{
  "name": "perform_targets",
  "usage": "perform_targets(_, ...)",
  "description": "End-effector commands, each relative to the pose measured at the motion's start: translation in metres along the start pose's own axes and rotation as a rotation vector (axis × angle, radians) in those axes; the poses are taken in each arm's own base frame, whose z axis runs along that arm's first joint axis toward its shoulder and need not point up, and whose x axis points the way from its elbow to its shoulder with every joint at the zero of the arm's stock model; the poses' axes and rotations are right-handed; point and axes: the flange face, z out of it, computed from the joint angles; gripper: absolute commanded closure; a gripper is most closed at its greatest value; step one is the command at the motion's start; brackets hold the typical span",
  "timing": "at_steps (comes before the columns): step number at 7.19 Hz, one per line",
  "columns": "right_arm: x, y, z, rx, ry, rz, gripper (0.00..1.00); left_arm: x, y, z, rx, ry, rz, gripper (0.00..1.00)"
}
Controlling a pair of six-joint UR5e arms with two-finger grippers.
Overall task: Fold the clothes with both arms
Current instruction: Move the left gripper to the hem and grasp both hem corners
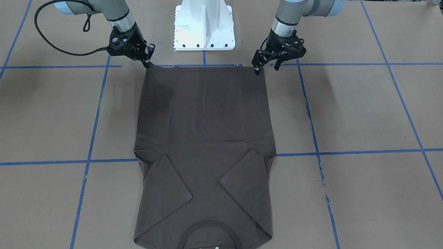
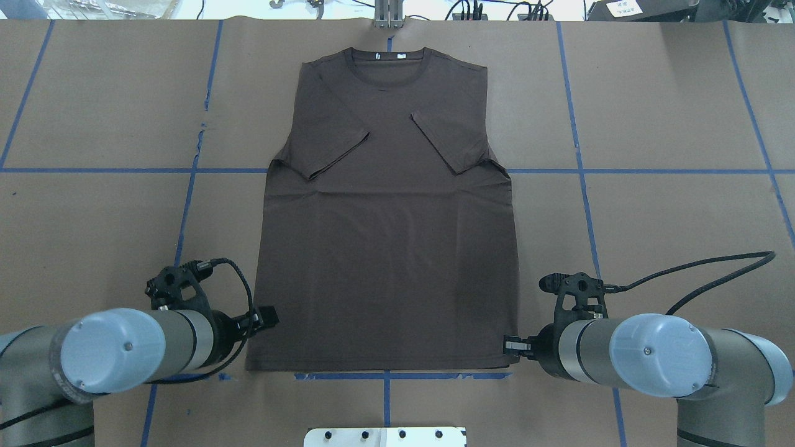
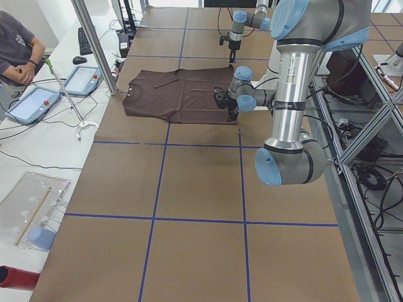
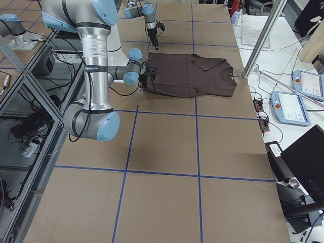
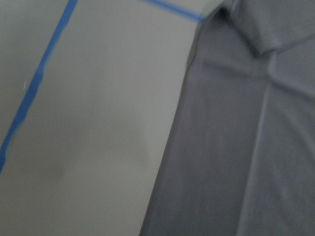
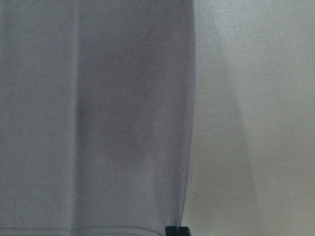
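Note:
The clothes are one dark brown T-shirt, spread flat on the brown table. Both sleeves are folded in over the chest, and the collar lies at the end away from the robot. My left gripper stands open at one hem corner, one finger over the cloth and the other off it. At the other hem corner my right gripper is low, its fingers closed. Two black fingertips pinch that corner in the right wrist view. The left wrist view shows only the shirt's side edge.
The white pedestal base stands just behind the hem. Blue tape lines grid the table. A seated person and control tablets are at a side bench beyond the collar end, near a metal pole.

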Motion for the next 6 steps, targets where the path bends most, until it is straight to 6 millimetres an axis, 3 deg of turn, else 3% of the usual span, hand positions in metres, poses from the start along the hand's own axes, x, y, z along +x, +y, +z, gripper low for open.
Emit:
perform_targets(1,-0.0016,-0.001,-0.0049,-0.009,-0.009,0.0,1.0,-0.0105,0.0256,0.027,-0.011,-0.059,-0.017,0.11)
perform_targets(4,-0.0085,-0.0007,-0.0093,-0.01,-0.028,-0.001,1.0,-0.0126,0.0252,0.0296,-0.01,-0.067,-0.018,0.19)
perform_targets(6,-0.0092,-0.0007,-0.0096,-0.01,-0.029,-0.001,1.0,-0.0136,0.0248,0.0302,-0.007,-0.071,-0.018,0.34)
